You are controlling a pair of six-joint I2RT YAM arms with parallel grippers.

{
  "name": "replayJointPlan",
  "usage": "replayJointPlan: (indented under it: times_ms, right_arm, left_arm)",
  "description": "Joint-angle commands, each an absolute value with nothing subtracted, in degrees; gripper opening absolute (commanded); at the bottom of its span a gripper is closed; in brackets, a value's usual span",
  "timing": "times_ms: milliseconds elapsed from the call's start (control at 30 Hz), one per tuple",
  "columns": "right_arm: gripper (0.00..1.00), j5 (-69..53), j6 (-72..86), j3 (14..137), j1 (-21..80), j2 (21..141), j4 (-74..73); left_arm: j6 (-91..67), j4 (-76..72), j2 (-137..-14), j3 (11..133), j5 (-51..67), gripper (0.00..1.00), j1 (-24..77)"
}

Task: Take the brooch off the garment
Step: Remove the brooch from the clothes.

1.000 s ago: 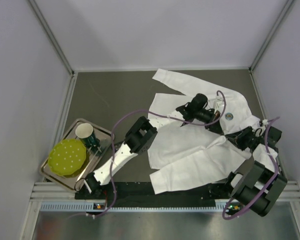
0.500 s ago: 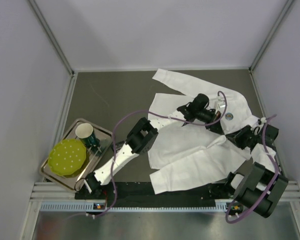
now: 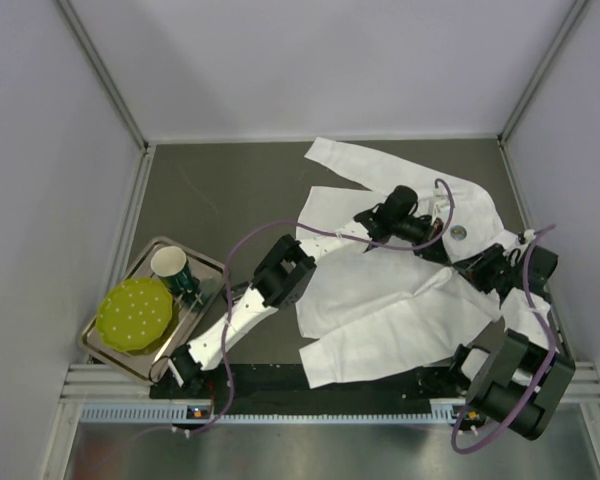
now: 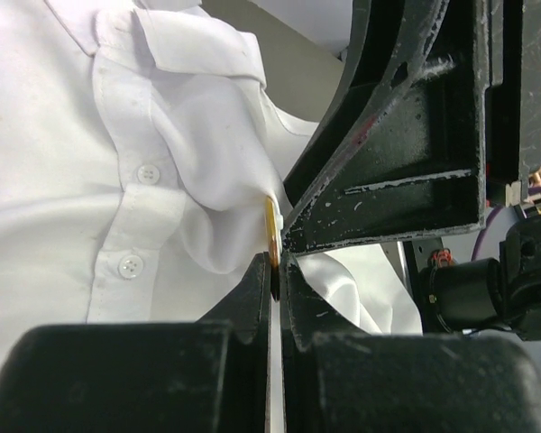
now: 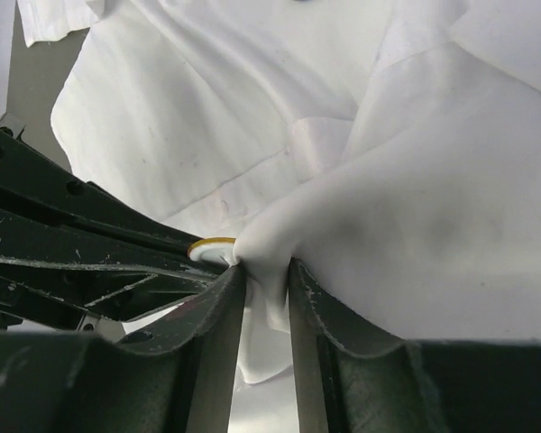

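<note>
Pinching the brooch by its thin yellow edge, the left gripper was shut tight on it. The right gripper was just beside it, opening with a fold of the shirt between its fingers. The brooch sat on the shirt between both grippers. The shirt lay on the dark tabletop.

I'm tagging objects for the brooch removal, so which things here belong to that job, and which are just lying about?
In the job: garment; brooch, pinched by the left gripper; right gripper, on a cloth fold beside it.
Lying about: metal tray at the left, holding a yellow-green dotted plate and a cup.
</note>
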State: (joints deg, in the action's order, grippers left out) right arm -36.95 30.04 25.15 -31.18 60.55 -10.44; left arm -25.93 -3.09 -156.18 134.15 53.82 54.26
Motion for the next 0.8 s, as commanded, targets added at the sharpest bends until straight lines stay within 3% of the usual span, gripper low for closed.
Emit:
replayJointPlan:
  times_ms: [0, 300, 400, 567, 767]
  right_arm:
    - [0.31, -48.8, 32.4, 28.8, -26.2, 58.3, 10.4]
    - [0.36, -45.1, 31.3, 27.9, -25.7, 53.1, 2.9]
    - [0.49, -39.2, 30.6, 27.9, -25.7, 47.7, -6.0]
    - [0.55, -28.4, 26.9, 31.4, -25.7, 41.8, -22.7]
    - [0.71, -12.0, 32.9, 34.1, -25.7, 44.1, -32.4]
  left_arm:
    - [-29.7, -2.1, -157.9, 132.0, 71.1, 0.0, 67.5]
    - [-29.7, -3.9, -153.5, 126.7, 65.7, 0.0, 65.1]
    - [-33.6, -8.4, -151.4, 124.5, 60.2, 0.0, 62.7]
    - [-30.9, -3.9, -149.2, 127.1, 50.1, 0.0, 59.9]
    - [-23.3, -0.2, -143.9, 122.4, 39.4, 0.0, 59.3]
